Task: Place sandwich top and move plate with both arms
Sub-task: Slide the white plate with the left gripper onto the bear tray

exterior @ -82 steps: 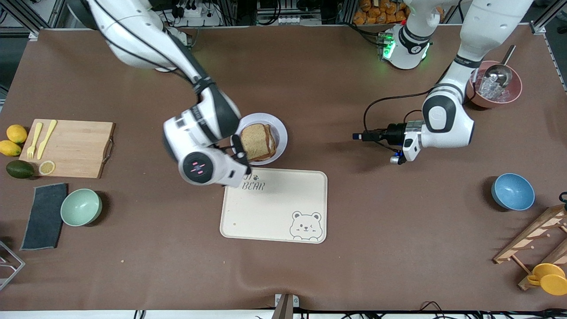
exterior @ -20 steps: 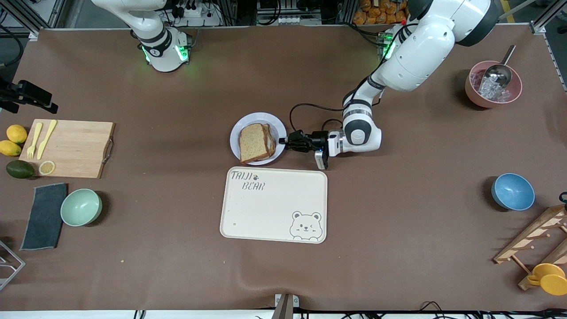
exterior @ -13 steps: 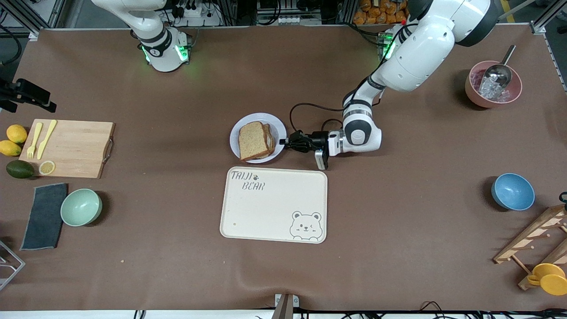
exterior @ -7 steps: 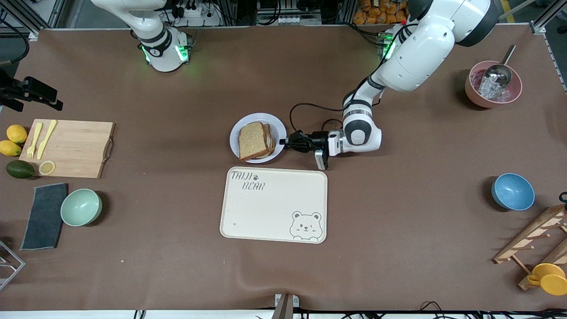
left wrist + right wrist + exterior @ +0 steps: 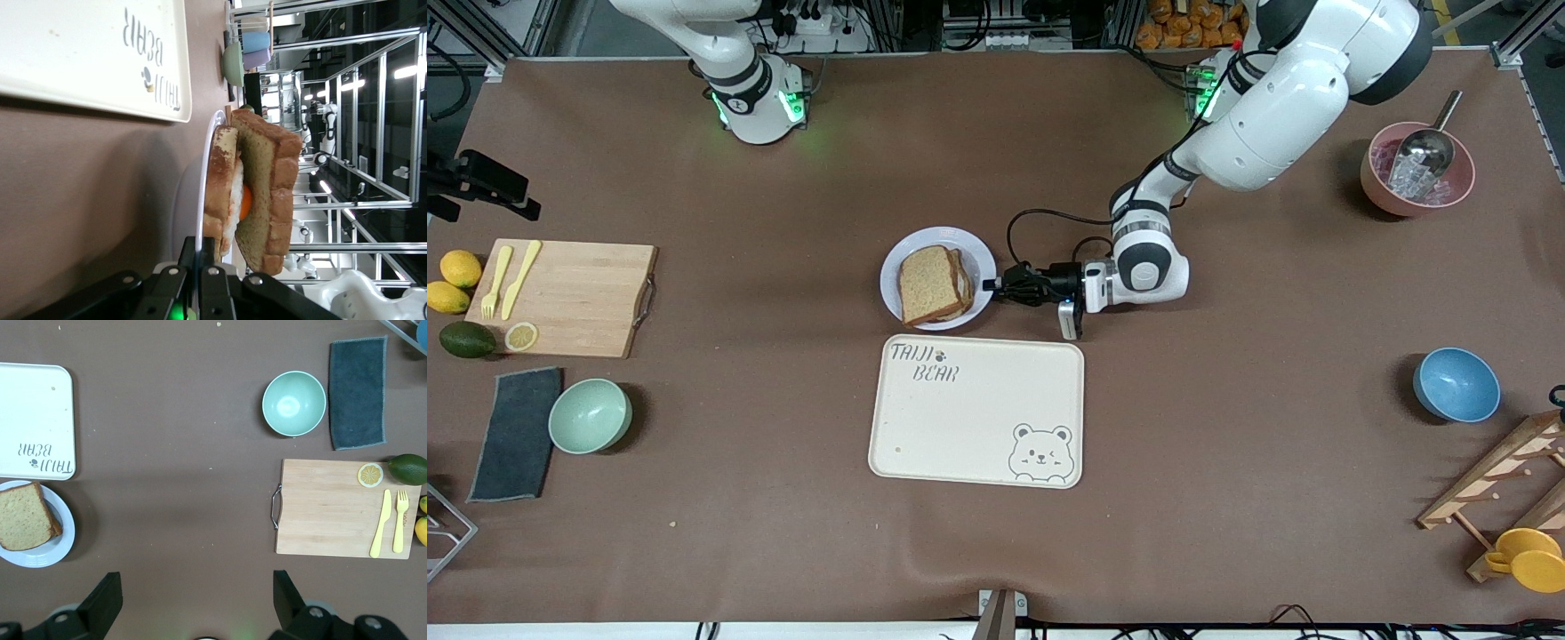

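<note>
Item count: one plate (image 5: 937,278), one tray (image 5: 976,412), three bowls, green (image 5: 590,415), blue and pink, one cutting board (image 5: 560,297), two lemons (image 5: 460,268) (image 5: 445,297), one avocado (image 5: 466,340), one cloth (image 5: 516,434).

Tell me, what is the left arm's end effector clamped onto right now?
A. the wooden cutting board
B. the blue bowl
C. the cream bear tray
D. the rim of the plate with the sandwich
D: the left end effector is shut on the rim of the plate that carries the sandwich; the left wrist view shows the thin rim between its fingers.
</note>
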You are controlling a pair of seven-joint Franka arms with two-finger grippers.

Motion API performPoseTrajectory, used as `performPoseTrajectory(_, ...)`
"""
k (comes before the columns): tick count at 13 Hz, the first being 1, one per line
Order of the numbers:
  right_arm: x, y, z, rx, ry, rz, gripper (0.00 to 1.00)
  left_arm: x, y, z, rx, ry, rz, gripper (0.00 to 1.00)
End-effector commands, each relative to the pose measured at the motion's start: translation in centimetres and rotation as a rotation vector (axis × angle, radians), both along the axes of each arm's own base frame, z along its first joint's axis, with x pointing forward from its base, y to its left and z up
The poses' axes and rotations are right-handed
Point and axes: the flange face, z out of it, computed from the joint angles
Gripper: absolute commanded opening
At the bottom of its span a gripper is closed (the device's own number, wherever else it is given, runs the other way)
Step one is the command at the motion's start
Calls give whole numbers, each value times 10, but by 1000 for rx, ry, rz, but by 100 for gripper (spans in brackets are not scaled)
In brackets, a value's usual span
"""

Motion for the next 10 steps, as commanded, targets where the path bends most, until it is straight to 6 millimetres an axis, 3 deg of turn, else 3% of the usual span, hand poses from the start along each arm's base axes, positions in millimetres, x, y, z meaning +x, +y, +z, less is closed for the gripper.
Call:
performPoseTrajectory(1, -1, -3, 6, -2, -2, 0, 100, -2, -2, 16, -59, 3, 39, 0)
performPoseTrajectory(5, 0, -1, 5, 1, -1, 2, 100, 7, 8, 39, -93, 12, 72, 0)
performPoseTrajectory(10, 4, 1, -1, 4, 5, 6, 100, 35, 23, 57, -105, 29, 119, 0)
